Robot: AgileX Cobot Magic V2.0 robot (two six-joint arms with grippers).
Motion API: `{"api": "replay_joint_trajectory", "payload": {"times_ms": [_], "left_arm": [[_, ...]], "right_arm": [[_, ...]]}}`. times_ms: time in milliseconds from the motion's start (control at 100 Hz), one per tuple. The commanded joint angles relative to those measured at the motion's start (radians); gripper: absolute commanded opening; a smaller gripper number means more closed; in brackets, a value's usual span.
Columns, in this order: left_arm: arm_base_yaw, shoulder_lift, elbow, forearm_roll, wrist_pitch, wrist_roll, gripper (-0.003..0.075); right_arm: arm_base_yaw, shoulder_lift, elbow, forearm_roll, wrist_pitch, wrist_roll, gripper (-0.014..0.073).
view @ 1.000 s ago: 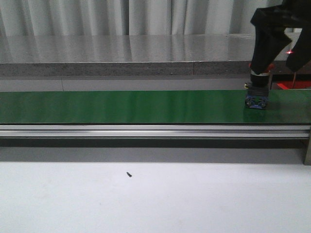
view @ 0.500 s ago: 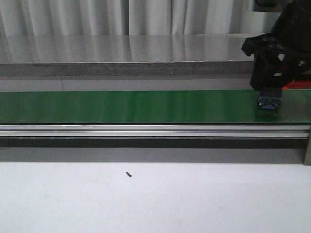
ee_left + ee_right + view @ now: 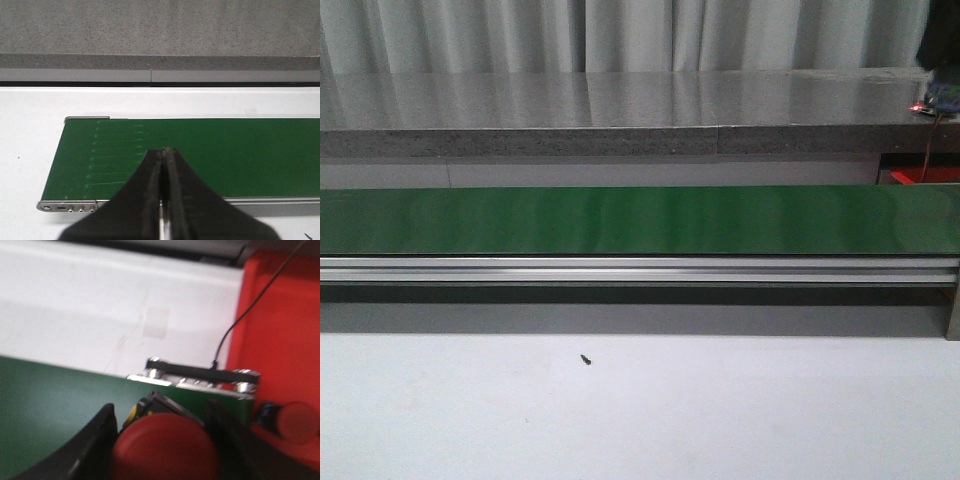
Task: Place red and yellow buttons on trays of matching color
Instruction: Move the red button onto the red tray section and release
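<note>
The right hand (image 3: pixel 162 440) is clamped on a red button (image 3: pixel 165 452) near the red tray (image 3: pixel 280 340) (one button (image 3: pixel 297 422) already inside); the left hand (image 3: pixel 165 200), fingers together, hovers over the belt (image 3: pixel 225 150).

Red button (image 3: pixel 165 445) between fingers (image 3: pixel 97 440); another lies in red tray (image 3: pixel 280 340).

Conveyor belt (image 3: pixel 620 220): running green across the table, edged by an aluminium rail (image 3: pixel 620 270).
Screw (image 3: pixel 585 359): lying alone on the white tabletop (image 3: pixel 640 420).
Curtain (image 3: pixel 620 35): hanging behind.
</note>
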Motion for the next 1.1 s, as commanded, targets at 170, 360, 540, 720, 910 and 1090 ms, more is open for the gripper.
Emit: {"api": "replay_joint_trajectory", "payload": {"times_ms": [170,360,540,720,910,1090], "left_arm": [[0.002,0.002,-0.026,-0.013,-0.072,0.0,-0.002],[0.002,0.002,-0.026,-0.013,-0.079,0.0,-0.002],[0.002,0.002,-0.026,-0.013,-0.079,0.0,-0.002],[0.002,0.002,-0.026,-0.013,-0.079,0.0,-0.002],[0.002,0.002,-0.026,-0.013,-0.079,0.0,-0.002],[0.002,0.002,-0.026,-0.013,-0.079,0.0,-0.002]], "right_arm": [[-0.131,0.039,-0.21,-0.014,0.031,-0.004,0.0167],[-0.206,0.151,-0.312,-0.014,0.087,-0.004,0.0167],[-0.244,0.253,-0.393,-0.014,0.126,-0.004,0.0167],[-0.247,0.343,-0.43,-0.014,0.106,-0.004,0.0167],[-0.247,0.402,-0.432,-0.03,0.06,-0.004,0.0167],[-0.247,0.431,-0.432,-0.047,0.03,-0.004,0.0167]]}}
